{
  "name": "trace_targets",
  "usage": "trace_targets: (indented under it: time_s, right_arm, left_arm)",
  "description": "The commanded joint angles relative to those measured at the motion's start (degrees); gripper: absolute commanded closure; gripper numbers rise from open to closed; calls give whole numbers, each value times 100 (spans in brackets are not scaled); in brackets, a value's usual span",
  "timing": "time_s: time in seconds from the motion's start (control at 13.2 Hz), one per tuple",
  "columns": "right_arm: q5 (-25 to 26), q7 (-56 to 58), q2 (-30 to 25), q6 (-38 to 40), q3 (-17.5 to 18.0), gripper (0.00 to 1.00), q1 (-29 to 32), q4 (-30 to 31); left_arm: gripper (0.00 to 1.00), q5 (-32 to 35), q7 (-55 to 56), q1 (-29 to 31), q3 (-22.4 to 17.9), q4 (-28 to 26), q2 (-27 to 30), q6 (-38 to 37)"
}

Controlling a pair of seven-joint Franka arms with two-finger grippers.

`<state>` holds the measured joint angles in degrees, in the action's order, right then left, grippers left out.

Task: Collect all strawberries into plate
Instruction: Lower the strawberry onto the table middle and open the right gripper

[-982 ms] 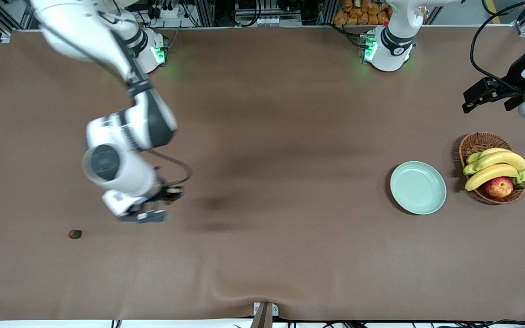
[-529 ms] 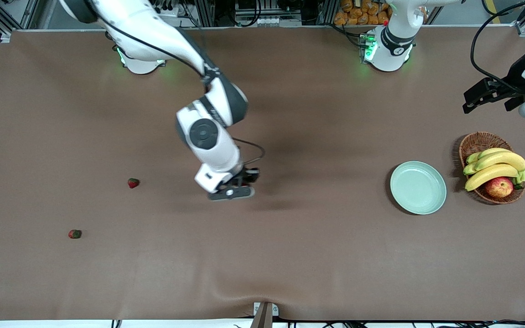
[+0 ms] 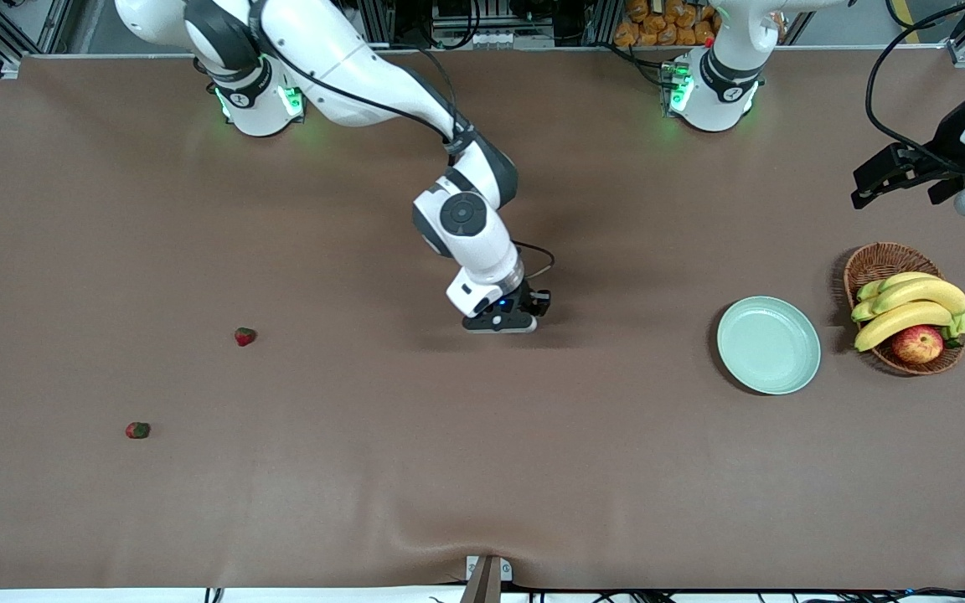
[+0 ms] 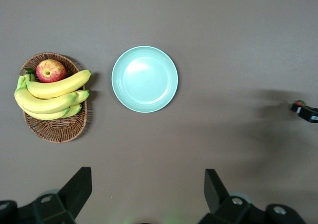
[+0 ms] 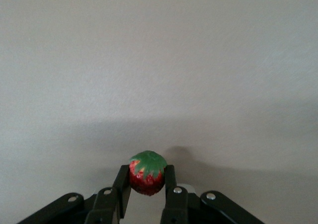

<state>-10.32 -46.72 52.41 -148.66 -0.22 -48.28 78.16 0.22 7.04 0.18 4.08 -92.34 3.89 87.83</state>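
Observation:
My right gripper (image 3: 533, 306) is low over the middle of the table, shut on a strawberry (image 5: 147, 173) with a green cap, gripped between its two black fingers (image 5: 121, 184). Two more strawberries lie on the table toward the right arm's end: one (image 3: 245, 337) farther from the front camera and one (image 3: 137, 430) nearer. The pale mint-green plate (image 3: 768, 344) sits empty toward the left arm's end, and it also shows in the left wrist view (image 4: 144, 79). My left gripper (image 4: 148, 194) is open and empty, raised high above the table at the left arm's end (image 3: 893, 176).
A brown wicker basket (image 3: 872, 261) with bananas (image 3: 910, 306) and a red-yellow apple (image 3: 917, 343) stands beside the plate, toward the left arm's end. The brown table cover (image 3: 482, 469) has a ripple at the front edge.
My right gripper has carried the strawberry from the right arm's end of the table to over the middle, toward the plate. The left arm has not moved.

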Motion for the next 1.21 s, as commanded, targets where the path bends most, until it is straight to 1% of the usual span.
trace_targets:
  time_s: [0.0, 0.08, 0.15, 0.23, 0.38, 0.53, 0.68, 0.76, 0.91, 1.13]
  right_arm:
    - [-84, -215, 348, 38, -57, 100, -68, -494]
    - [-84, -215, 357, 38, -57, 77, -59, -486]
    - [-84, -223, 383, 38, -57, 34, -42, -486]
    - [-66, -215, 384, 21, -66, 0, -50, -477]
    - [-40, -206, 296, 12, -84, 0, -59, -468]
    - [-49, -180, 59, 108, -110, 0, 72, -442]
    - [-49, -180, -309, 484, -162, 0, 326, -258]
    - [-40, -171, -485, 765, -267, 0, 406, -205]
    - [-40, -153, -810, 1223, -662, 0, 415, -65]
    - [-40, -22, -1346, 1715, -1233, 0, 415, 453]
  left_arm:
    - [0, -92, 96, 35, 5, 50, 7, 6]
    - [0, -92, 96, 26, 5, 50, 16, 6]
    - [0, -101, 96, 35, 5, 50, 24, 6]
    - [0, -101, 96, 35, -3, 41, 42, -3]
    - [0, -101, 96, 44, -30, 32, 60, -3]
    - [0, -92, 87, 44, -39, 32, 60, -3]
    - [0, -83, 87, 44, -47, 24, 77, -3]
    - [0, -66, 78, 44, -47, 32, 86, -3]
    - [0, -39, 95, 35, -39, 32, 77, -3]
    - [0, -39, 139, 0, 5, 32, 7, 85]
